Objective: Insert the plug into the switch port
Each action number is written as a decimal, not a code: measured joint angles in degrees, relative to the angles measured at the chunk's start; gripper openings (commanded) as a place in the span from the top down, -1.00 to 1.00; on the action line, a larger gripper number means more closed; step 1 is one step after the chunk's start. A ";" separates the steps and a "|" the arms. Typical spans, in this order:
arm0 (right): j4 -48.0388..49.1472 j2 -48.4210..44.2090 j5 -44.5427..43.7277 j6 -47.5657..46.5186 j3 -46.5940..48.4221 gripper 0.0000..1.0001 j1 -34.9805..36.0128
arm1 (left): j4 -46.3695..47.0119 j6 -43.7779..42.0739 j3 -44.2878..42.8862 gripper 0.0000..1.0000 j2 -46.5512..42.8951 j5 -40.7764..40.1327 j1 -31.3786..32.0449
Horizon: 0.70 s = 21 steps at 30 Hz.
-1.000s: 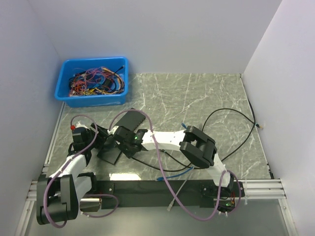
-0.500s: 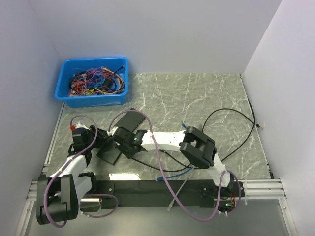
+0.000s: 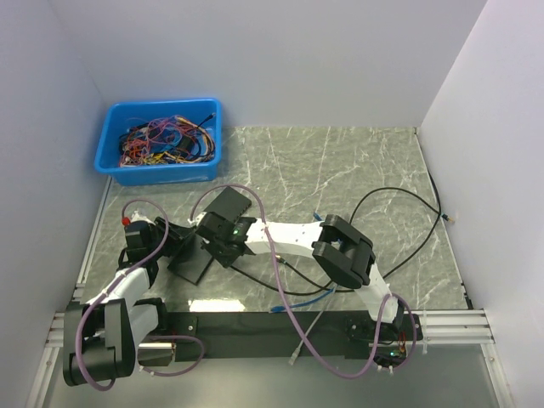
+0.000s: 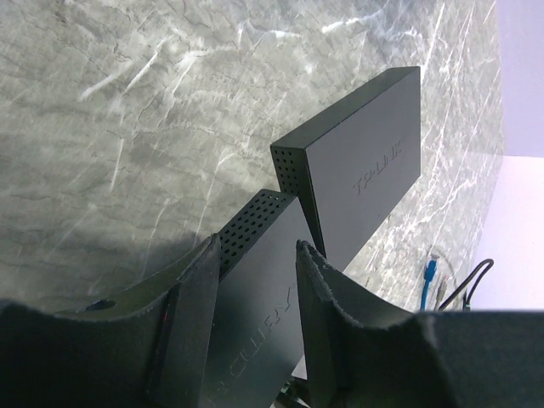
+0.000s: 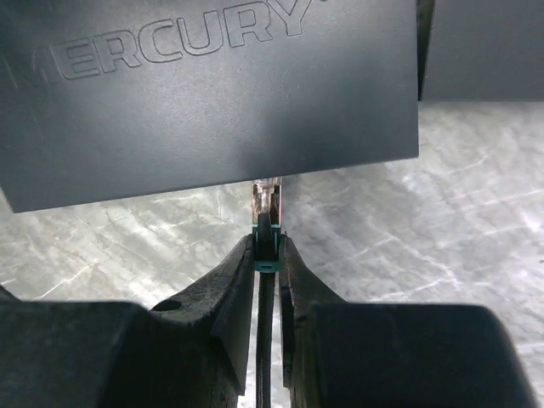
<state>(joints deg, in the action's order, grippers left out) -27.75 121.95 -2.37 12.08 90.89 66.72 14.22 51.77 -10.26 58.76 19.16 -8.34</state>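
The left claw (image 4: 257, 248) has closed onto the dark grey rectangular metal switch (image 5: 212, 93) between its fingers, bracing it, while the right claw (image 5: 266, 251) stays clenched on the clear plastic plug (image 5: 267, 202), which projects just ahead of its fingertips to meet the switch's edge, ready for insertion.

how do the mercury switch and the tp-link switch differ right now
Logo: the Mercury switch reads MERCURY; the TP-Link switch reads TP-LINK.
Grip: the Mercury switch is held between the left gripper's fingers; the TP-Link switch lies free beyond it.
Plug: the right gripper holds the plug at the Mercury switch's edge, not the TP-Link switch's.
Both are flat dark boxes with perforated ends.
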 measured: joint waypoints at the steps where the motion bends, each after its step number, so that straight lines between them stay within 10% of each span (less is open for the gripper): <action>1: -0.52 0.00 0.17 0.00 0.42 1.00 -0.02 | 0.00 -0.02 0.00 0.08 0.00 -0.02 0.00; 21: -1.57 0.13 1.49 -0.20 1.88 1.00 0.04 | 2.43 -0.09 -0.70 0.16 4.15 1.03 -0.11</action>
<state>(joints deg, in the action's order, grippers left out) -29.32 122.08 -0.89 11.88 92.77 66.76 16.64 51.68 -10.96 62.92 20.18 -8.45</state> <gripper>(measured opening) 0.203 0.443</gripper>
